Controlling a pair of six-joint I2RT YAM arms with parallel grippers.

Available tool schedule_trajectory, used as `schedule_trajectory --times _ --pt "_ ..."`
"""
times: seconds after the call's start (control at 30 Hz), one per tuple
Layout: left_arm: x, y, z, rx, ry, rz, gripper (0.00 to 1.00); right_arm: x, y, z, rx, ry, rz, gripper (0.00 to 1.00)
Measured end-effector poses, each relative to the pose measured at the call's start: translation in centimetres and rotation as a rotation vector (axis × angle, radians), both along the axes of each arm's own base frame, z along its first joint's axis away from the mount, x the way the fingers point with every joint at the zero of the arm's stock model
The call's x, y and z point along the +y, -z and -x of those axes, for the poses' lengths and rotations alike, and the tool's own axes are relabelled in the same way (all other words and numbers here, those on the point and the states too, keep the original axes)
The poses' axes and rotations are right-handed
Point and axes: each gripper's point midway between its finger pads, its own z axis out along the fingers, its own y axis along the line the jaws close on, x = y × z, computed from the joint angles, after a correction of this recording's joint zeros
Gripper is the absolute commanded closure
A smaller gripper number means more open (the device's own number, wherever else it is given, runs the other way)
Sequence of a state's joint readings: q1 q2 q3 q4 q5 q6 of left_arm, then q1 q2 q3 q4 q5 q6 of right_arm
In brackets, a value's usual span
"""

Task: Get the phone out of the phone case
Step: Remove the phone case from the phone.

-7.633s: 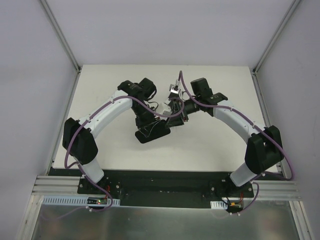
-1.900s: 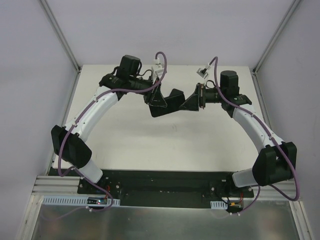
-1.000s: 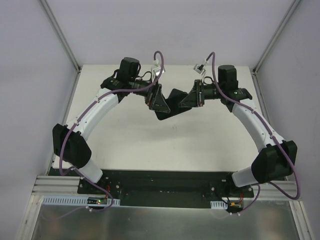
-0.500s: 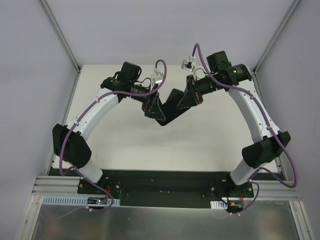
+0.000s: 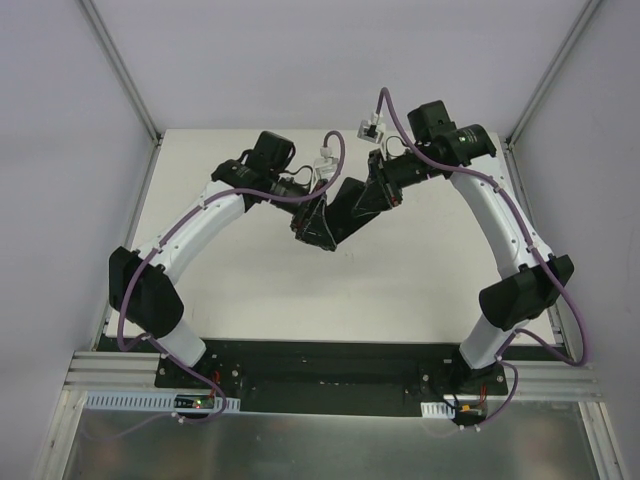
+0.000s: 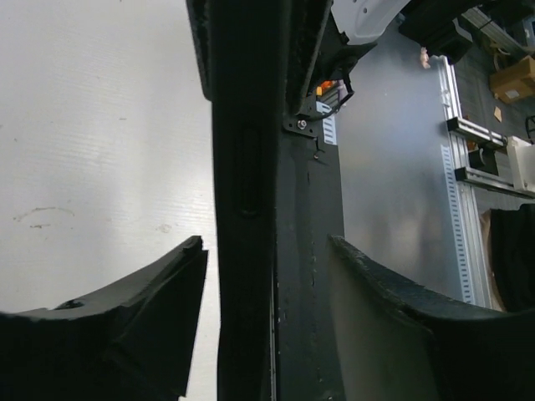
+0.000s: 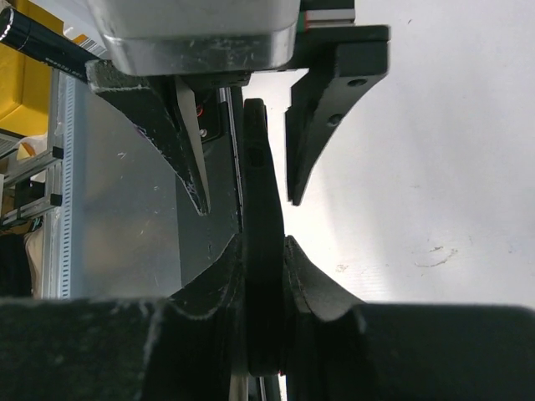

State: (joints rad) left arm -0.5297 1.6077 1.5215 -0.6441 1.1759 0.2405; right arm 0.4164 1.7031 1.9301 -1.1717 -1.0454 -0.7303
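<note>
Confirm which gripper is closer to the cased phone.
Right, narrowly. The right gripper is shut on the far end of the cased phone; the left gripper straddles its near end, contact unclear.

Bench notes. We record a matte white table top with faint scuff marks, evenly lit, shadows soft. Plain pale grey walls close it in at left, back and right, with slanting aluminium posts at the far corners. At the near edge we see a black base plate, a slotted aluminium rail and brushed metal sheet. The left wrist view catches a cardboard box beyond the bench.
</note>
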Motion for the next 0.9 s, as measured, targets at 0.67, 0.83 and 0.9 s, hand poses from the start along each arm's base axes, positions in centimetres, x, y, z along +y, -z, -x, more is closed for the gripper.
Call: schedule_trajectory --times 0.67,0.83,0.9 --pt "0.6 1.9 0.1 -0.041 -0.014 -0.06 1.0 1.1 0.3 -2.1 0.002 0.169 -0.056 0.01" --pt "1.3 1.3 -0.3 -0.097 -0.06 -0.087 1.0 0.3 -0.2 -3.6 0.013 0.348 -0.076 0.01" --pt "1.8 1.0 -0.5 -0.105 -0.082 -0.09 1.0 -0.4 -0.5 -4.2 0.043 0.421 -0.089 0.01"
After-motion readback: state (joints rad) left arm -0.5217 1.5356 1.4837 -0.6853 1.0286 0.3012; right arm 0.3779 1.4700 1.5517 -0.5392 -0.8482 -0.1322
